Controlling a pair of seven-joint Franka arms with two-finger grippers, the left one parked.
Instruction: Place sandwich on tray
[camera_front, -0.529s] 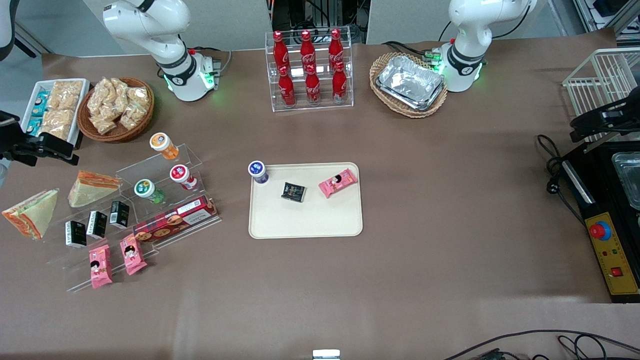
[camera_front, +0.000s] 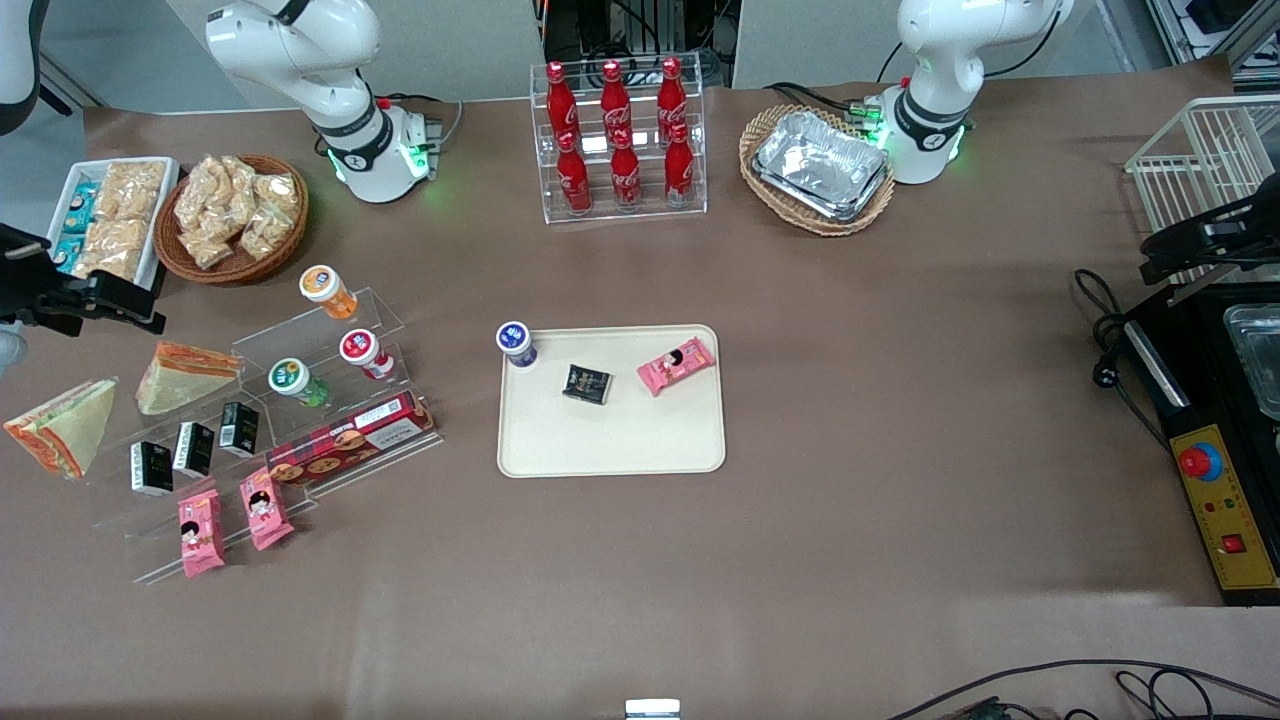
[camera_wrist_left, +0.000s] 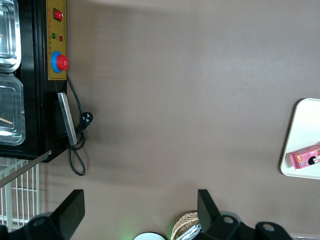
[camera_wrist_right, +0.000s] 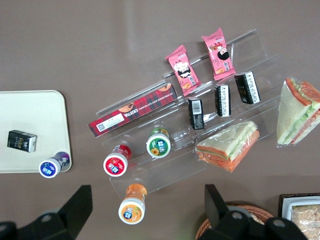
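Note:
Two wrapped triangular sandwiches lie at the working arm's end of the table. One sandwich (camera_front: 185, 375) (camera_wrist_right: 227, 146) rests on the clear acrylic stand. The other sandwich (camera_front: 62, 425) (camera_wrist_right: 299, 112) lies on the table beside the stand. The cream tray (camera_front: 612, 445) (camera_wrist_right: 30, 107) sits mid-table and holds a blue-capped bottle, a black carton and a pink packet. Its corner also shows in the left wrist view (camera_wrist_left: 302, 135). My gripper (camera_front: 130, 305) (camera_wrist_right: 145, 210) hovers open and empty above the table, farther from the front camera than both sandwiches, near the orange bottle (camera_wrist_right: 132, 206).
The acrylic stand (camera_front: 330, 330) carries bottles, black cartons, a red biscuit box (camera_front: 350, 438) and pink packets. A wicker basket of snacks (camera_front: 232, 215) and a white dish (camera_front: 105, 215) are close to my gripper. A cola rack (camera_front: 620, 140) and foil containers (camera_front: 820, 165) stand farther back.
My gripper has shifted slightly, a little to the right in the front view. Nothing on the table has moved.

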